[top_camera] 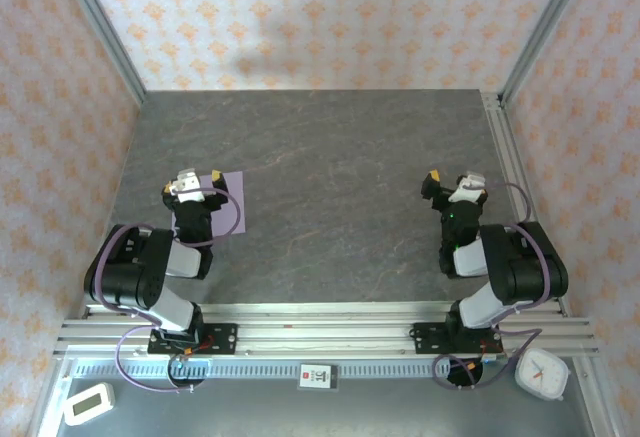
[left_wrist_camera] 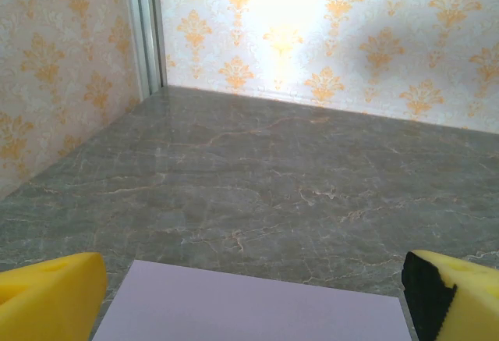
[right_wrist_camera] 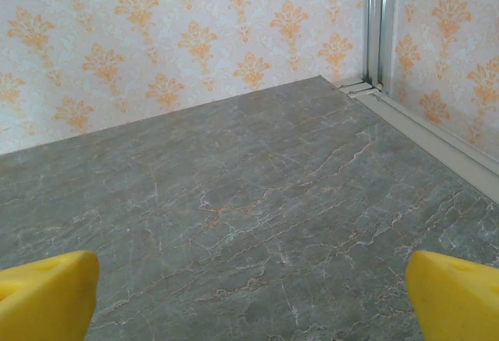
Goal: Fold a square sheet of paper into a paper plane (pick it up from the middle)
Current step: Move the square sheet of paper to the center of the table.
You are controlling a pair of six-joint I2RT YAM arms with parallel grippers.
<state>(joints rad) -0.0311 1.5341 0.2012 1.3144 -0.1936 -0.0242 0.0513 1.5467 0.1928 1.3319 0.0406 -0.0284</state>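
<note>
The square sheet of paper (top_camera: 226, 207) is pale lilac and lies flat and unfolded on the left of the grey table, partly under my left arm. My left gripper (top_camera: 192, 179) hovers over the sheet's far part with its jaws wide open. In the left wrist view the sheet (left_wrist_camera: 249, 310) runs along the bottom between the two yellow fingertips (left_wrist_camera: 47, 298), and the left gripper (left_wrist_camera: 253, 302) holds nothing. My right gripper (top_camera: 452, 183) stands open over bare table on the right. In its wrist view the right gripper (right_wrist_camera: 249, 298) has only stone between its yellow fingertips (right_wrist_camera: 460, 294). The paper plane is out of view.
Patterned orange walls (top_camera: 330, 17) enclose the table on three sides, with aluminium posts at the corners (left_wrist_camera: 144, 29). A metal rail (top_camera: 515, 167) runs along the right edge. A white timer (top_camera: 88, 404) and a small clock (top_camera: 543, 372) sit beyond the near edge.
</note>
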